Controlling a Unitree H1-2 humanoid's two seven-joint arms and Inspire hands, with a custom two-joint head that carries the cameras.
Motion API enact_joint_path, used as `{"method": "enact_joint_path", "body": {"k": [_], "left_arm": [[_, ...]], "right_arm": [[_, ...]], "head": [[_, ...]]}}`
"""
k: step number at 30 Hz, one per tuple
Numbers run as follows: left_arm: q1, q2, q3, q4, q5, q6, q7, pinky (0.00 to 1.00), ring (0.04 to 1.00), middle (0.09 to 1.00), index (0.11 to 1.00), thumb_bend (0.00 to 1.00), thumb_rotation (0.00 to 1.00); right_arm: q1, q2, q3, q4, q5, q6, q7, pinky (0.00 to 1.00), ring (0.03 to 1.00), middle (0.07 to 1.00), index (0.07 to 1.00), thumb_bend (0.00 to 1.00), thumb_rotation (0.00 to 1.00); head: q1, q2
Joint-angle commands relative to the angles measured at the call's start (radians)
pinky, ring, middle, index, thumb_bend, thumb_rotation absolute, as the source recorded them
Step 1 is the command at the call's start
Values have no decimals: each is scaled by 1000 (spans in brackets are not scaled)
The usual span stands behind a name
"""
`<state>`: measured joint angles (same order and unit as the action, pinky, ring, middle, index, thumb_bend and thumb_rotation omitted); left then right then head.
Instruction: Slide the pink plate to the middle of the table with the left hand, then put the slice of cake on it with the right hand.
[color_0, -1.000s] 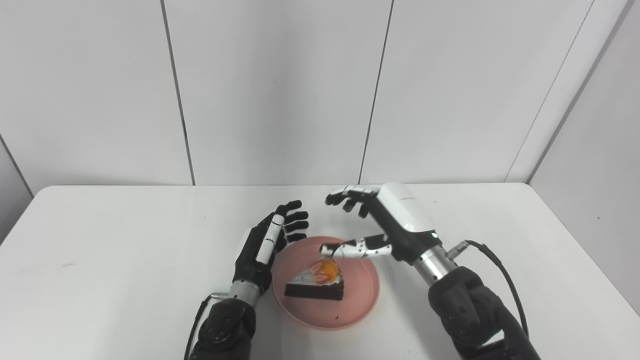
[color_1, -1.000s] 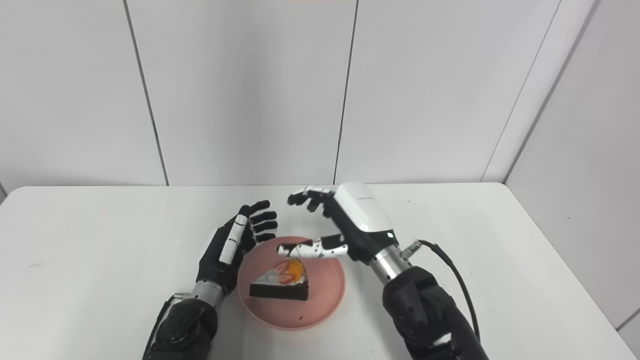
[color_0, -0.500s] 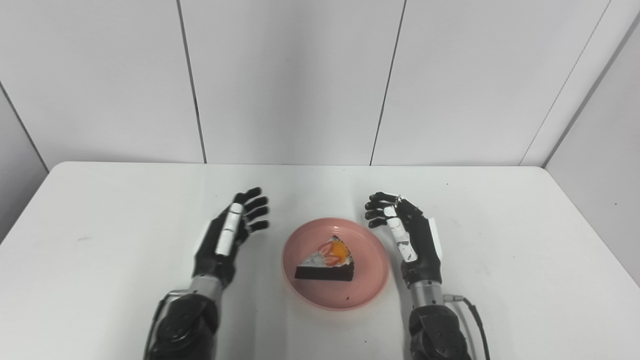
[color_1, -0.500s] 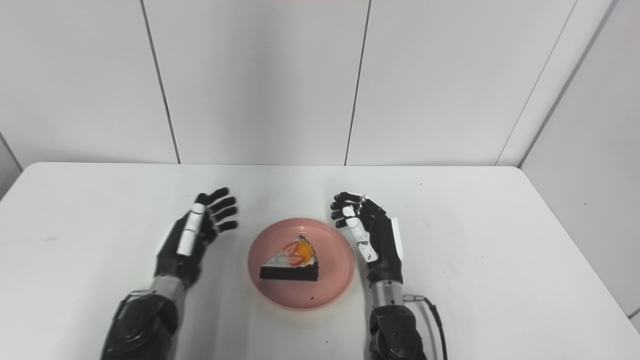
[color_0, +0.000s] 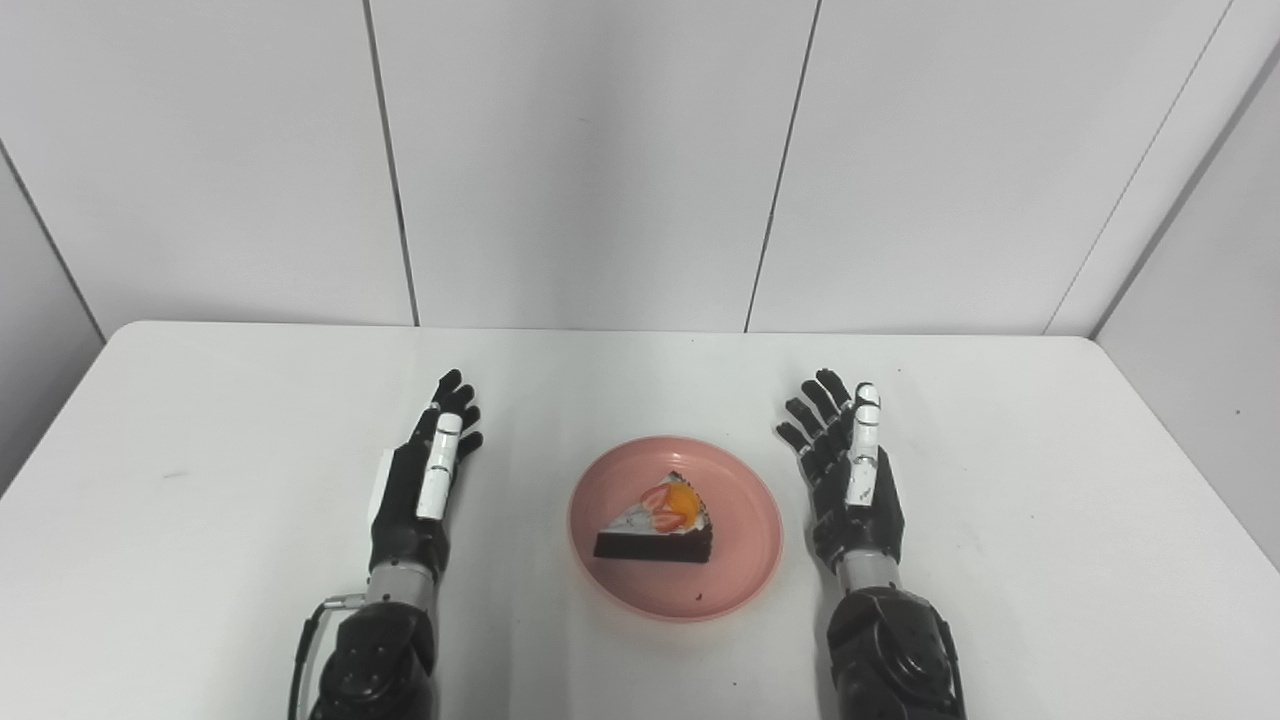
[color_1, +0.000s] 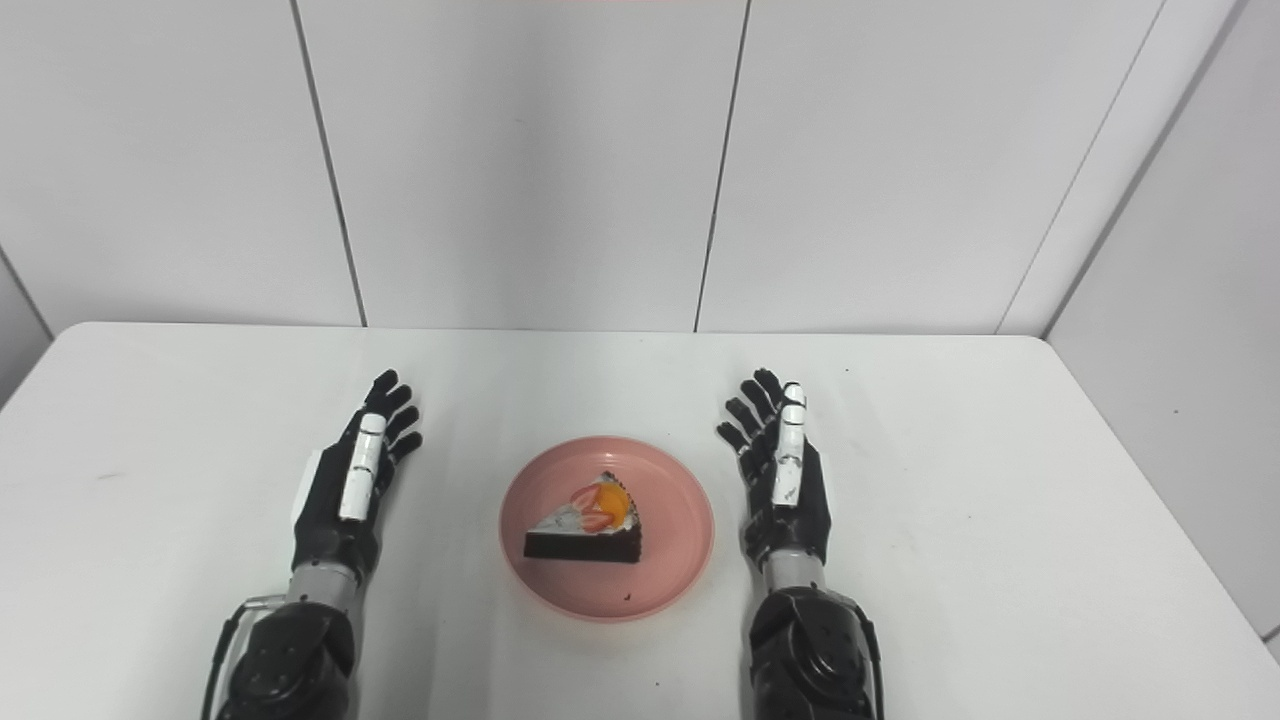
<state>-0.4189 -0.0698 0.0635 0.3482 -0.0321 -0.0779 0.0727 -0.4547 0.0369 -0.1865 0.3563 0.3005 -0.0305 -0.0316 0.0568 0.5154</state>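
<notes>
The pink plate (color_0: 740, 545) lies in the middle of the white table (color_0: 200, 600). The slice of cake (color_0: 655, 525), dark brown with white cream, strawberry and orange fruit on top, sits on the plate. My left hand (color_0: 420, 480) is open and empty, fingers stretched out, well to the left of the plate. My right hand (color_0: 850, 470) is open and empty, fingers stretched out, just right of the plate and not touching it.
A small dark crumb (color_0: 697, 597) lies on the plate near its front rim. White wall panels (color_0: 600, 160) stand behind the table's far edge. The table's right edge (color_0: 1180, 450) runs close to a grey side wall.
My right hand drew back off the plate to its right and stretched its fingers. My left hand moved away left. The camera view shifted.
</notes>
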Motion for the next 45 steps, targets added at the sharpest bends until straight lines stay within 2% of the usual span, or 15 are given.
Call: {"method": "enact_joint_path", "body": {"k": [1,3,6,10,17,23,33,45], "left_arm": [[16,-17,2,17,10,4,32,916,953,976,978,625,957],[17,-20,3,21,9,-2,32,956,979,990,996,611,958],[20,-17,-2,26,11,-11,24,953,980,993,1000,616,954],[22,-18,-7,16,1,11,10,966,986,1000,1000,620,954],[21,-15,-8,11,-6,18,0,945,979,999,1000,631,952],[17,-10,-7,14,-7,35,-12,910,948,972,1000,675,962],[17,-13,-5,2,-7,58,-19,899,925,945,1000,657,953],[13,-11,-7,17,-1,53,-18,892,919,938,1000,655,953]], "right_arm": [[14,1,0,21,8,54,0,889,912,931,896,762,948],[12,1,0,27,3,48,-1,911,926,944,913,772,952],[11,4,1,31,-5,43,-3,908,930,950,918,784,956],[10,4,3,37,-12,39,-1,898,929,948,908,780,955],[9,4,6,38,-31,38,-9,891,920,943,910,757,958],[7,4,11,43,-70,18,-22,924,937,950,913,715,981],[7,5,11,43,-90,19,-24,916,925,942,903,715,986],[6,5,14,54,-103,-3,-22,895,910,930,894,707,976]], "head": [[-2,2],[-6,2],[-8,0],[-6,-1],[-12,2],[-12,3],[-16,6],[-17,5]]}}
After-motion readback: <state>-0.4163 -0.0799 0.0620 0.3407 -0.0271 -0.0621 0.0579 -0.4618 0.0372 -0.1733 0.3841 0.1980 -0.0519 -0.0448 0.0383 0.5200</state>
